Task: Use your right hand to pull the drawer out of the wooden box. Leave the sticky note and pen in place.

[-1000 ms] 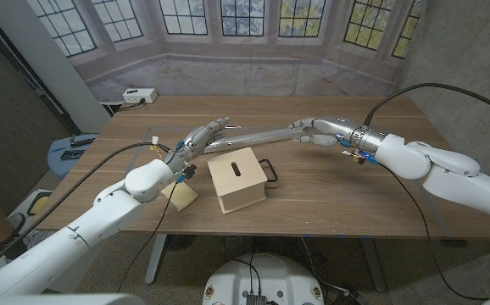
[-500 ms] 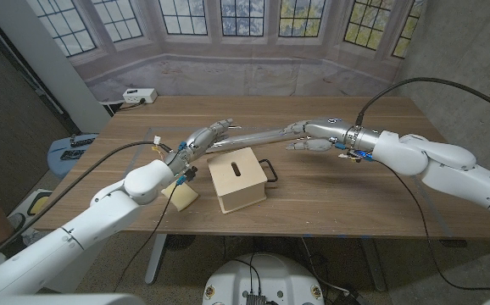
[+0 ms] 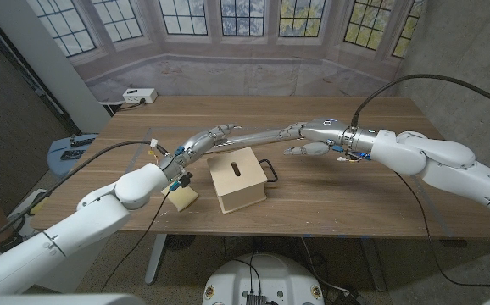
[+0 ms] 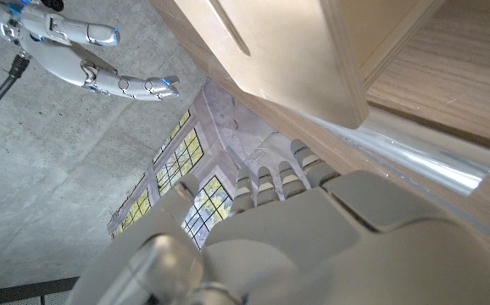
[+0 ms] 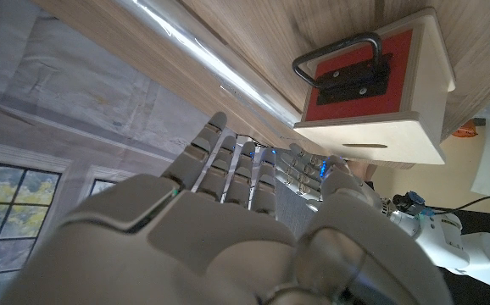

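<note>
The pale wooden box (image 3: 238, 180) stands mid-table with a slot in its lid. Its drawer front is a red panel (image 5: 355, 68) that carries a black metal handle (image 3: 268, 169) on the box's right side; the drawer sits flush. My right hand (image 3: 307, 141) hovers open to the right of the handle and a little behind it, apart from it, fingers pointing left. At the box's back left corner my left hand (image 3: 201, 141) is open with its fingers stretched out. A pale yellow pad (image 3: 182, 196) lies left of the box. A long silvery bar (image 3: 262, 135) lies behind the box.
A white power strip (image 3: 138, 96) sits at the table's far left corner. Cables run along both arms. The right half of the table (image 3: 372, 195) is bare wood. In the left wrist view my right hand (image 4: 118, 78) hangs beyond the box (image 4: 287, 51).
My right hand has moved left and slightly down, closer to the handle. The left arm has drawn back a little to the left; the box stays put.
</note>
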You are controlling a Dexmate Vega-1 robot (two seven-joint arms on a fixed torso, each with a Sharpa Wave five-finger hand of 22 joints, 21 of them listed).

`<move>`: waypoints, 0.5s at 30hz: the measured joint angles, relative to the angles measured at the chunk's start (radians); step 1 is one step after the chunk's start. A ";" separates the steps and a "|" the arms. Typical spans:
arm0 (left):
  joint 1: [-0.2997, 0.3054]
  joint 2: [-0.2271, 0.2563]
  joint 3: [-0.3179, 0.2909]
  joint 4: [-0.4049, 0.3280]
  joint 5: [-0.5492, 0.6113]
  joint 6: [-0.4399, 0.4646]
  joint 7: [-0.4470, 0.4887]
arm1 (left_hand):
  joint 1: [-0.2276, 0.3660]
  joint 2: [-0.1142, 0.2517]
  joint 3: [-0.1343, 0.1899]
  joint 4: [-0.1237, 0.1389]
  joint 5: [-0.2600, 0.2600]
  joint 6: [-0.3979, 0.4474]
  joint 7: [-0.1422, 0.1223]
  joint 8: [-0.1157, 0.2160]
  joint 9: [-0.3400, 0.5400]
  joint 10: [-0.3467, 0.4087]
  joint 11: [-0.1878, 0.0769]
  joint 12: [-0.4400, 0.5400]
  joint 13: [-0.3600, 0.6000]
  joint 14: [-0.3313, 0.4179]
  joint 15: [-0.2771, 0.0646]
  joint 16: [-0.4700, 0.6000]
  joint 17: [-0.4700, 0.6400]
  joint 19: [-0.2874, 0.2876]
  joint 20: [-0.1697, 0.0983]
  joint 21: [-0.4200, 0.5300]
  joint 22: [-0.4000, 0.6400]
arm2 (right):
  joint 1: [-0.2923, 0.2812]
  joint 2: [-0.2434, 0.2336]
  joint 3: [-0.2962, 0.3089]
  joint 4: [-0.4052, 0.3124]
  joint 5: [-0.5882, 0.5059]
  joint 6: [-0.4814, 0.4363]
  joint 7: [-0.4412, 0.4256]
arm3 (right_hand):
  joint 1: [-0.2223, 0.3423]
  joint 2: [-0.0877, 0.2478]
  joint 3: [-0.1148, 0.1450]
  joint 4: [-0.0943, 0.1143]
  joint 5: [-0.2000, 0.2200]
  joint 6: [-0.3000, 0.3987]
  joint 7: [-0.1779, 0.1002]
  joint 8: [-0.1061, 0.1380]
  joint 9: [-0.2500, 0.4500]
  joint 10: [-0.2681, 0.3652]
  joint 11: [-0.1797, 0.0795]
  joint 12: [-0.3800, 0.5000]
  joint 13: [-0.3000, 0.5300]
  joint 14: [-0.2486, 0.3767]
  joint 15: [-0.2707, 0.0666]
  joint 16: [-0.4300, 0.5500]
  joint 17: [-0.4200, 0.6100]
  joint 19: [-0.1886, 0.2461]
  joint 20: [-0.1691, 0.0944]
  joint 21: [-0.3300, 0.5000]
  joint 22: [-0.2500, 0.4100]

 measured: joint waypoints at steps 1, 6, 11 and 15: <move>0.004 0.004 -0.002 -0.002 0.004 -0.002 0.001 | 0.000 0.000 0.000 0.005 0.000 0.000 0.000 0.000 0.000 0.000 0.000 0.000 0.000 -0.001 -0.001 0.000 0.000 0.000 0.000 0.000 0.000 | 0.000 0.000 0.001 -0.001 -0.003 0.000 0.000 | 0.000 0.000 0.000 0.000 0.000 0.000 0.000 0.000 0.000 0.000 0.000 0.000 0.000 0.000 0.000 0.000 0.000 0.000 0.000 0.000 0.000; 0.040 0.039 -0.027 -0.023 0.042 -0.019 0.006 | -0.002 0.002 -0.004 0.011 0.000 -0.005 -0.005 -0.001 0.000 0.000 0.000 -0.004 0.000 -0.001 -0.001 0.000 0.000 0.000 0.000 0.000 0.000 | 0.000 0.003 0.002 -0.005 -0.039 0.007 -0.008 | 0.000 0.000 -0.003 0.003 0.004 0.000 0.000 0.000 0.000 0.000 0.000 -0.004 0.000 0.000 0.000 0.000 0.000 0.000 0.000 0.000 0.000; 0.064 0.061 -0.045 -0.034 0.079 -0.040 0.009 | -0.010 -0.002 -0.005 0.021 0.000 -0.011 -0.011 -0.007 0.000 0.000 0.000 -0.004 0.000 -0.001 -0.012 0.000 0.000 0.000 0.000 0.000 0.000 | 0.004 0.005 0.002 -0.006 -0.073 0.016 -0.016 | 0.000 0.000 -0.004 0.004 0.004 0.000 0.000 0.000 0.000 0.000 0.000 -0.004 0.000 0.000 0.000 0.000 0.000 0.000 0.000 0.000 0.000; 0.082 0.078 -0.059 -0.040 0.106 -0.057 0.008 | -0.013 -0.004 -0.008 0.024 0.000 -0.017 -0.017 -0.008 0.000 -0.002 -0.002 -0.004 0.000 -0.006 -0.017 0.000 0.000 0.000 0.000 0.000 0.000 | 0.007 0.005 -0.002 -0.006 -0.104 0.022 -0.024 | -0.004 -0.004 -0.004 0.004 0.004 0.000 0.000 -0.004 0.000 0.000 0.000 -0.004 0.000 0.000 0.000 0.000 0.000 0.000 0.000 0.000 0.000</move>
